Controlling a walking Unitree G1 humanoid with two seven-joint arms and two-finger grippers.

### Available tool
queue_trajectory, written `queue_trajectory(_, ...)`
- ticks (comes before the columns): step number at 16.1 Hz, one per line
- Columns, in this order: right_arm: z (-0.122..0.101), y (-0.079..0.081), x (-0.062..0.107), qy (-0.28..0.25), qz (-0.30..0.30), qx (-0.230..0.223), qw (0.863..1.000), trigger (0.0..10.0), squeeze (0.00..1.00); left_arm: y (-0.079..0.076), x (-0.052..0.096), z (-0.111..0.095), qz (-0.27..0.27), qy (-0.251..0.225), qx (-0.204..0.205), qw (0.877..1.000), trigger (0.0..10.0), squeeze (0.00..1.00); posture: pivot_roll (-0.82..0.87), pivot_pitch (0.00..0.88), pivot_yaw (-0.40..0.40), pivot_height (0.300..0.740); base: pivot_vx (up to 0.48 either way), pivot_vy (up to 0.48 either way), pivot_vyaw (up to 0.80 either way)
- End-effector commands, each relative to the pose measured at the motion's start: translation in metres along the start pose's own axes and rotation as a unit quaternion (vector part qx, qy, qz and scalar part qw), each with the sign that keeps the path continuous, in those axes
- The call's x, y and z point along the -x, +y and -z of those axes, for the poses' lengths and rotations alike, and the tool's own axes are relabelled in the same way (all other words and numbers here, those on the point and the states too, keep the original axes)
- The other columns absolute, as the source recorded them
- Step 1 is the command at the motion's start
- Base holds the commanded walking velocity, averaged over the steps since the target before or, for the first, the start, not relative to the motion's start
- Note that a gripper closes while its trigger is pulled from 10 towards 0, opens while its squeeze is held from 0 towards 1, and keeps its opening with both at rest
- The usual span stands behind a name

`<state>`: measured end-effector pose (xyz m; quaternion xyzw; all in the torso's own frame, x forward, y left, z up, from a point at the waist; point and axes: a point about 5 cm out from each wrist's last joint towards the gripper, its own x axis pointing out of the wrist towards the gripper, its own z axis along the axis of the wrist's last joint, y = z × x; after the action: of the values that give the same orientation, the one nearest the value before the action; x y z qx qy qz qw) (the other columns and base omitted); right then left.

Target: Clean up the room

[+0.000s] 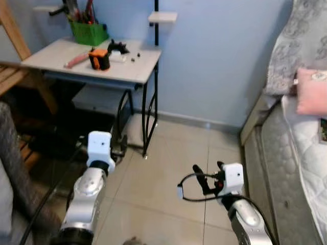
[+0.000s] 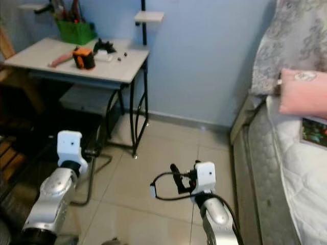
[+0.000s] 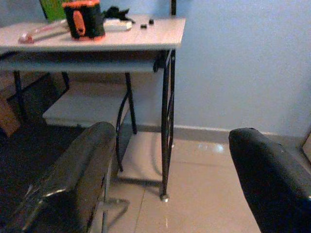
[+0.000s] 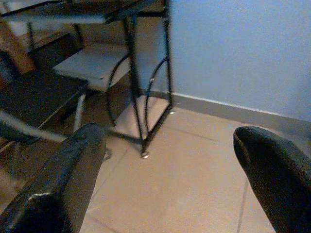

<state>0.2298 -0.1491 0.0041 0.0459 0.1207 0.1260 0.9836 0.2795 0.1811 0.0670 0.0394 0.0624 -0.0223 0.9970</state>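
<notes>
Beyond both empty, spread grippers, left gripper (image 3: pixel 165 179) and right gripper (image 4: pixel 170 179), clutter (an orange-and-black tool (image 1: pixel 99 58), small black bits (image 1: pixel 135 58)) sits on the white metal-legged desk (image 1: pixel 138 71). Approaching, an arm could likely snag the black desk leg (image 1: pixel 145 120) or scatter those bits.

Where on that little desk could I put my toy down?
The desk is bare along its front edge and right corner, right of the orange tool. The back is crowded: green basket, black clutter, small bits. A pink stick takes the left middle.
</notes>
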Motion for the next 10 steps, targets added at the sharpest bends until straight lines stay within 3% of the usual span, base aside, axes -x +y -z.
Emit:
queue_trajectory(1, -0.0054, -0.0048, -0.0010, -0.009, 0.013, 0.001, 1.000, 10.0, 0.00, -0.0019, -0.0041, -0.0084, 0.002, -0.014, 0.000, 1.000, 10.0, 0.00, 0.07, 0.000, 0.023, 0.740, 0.469, 0.000, 0.00)
queue_trajectory(5, -0.0043, -0.0079, -0.0005, -0.004, 0.019, 0.008, 1.000, 10.0, 0.00, -0.0015, -0.0032, -0.0084, -0.004, -0.018, -0.003, 1.000, 10.0, 0.00, 0.07, 0.000, 0.020, 0.740, 0.472, 0.000, 0.32)
queue_trajectory(9, -0.0030, -0.0092, -0.0017, 0.006, 0.024, 0.020, 0.999, 10.0, 0.00, -0.0034, -0.0045, -0.0098, -0.001, -0.022, -0.005, 1.000, 10.0, 0.00, 0.08, 0.000, 0.016, 0.740, 0.476, 0.000, 0.63)
queue_trajectory(10, -0.0012, -0.0138, 0.0027, 0.011, 0.030, 0.032, 0.999, 10.0, 0.00, -0.0087, -0.0007, -0.0061, 0.007, -0.013, -0.008, 1.000, 10.0, 0.00, 0.08, 0.000, 0.016, 0.740, 0.000, 0.000, 0.00)
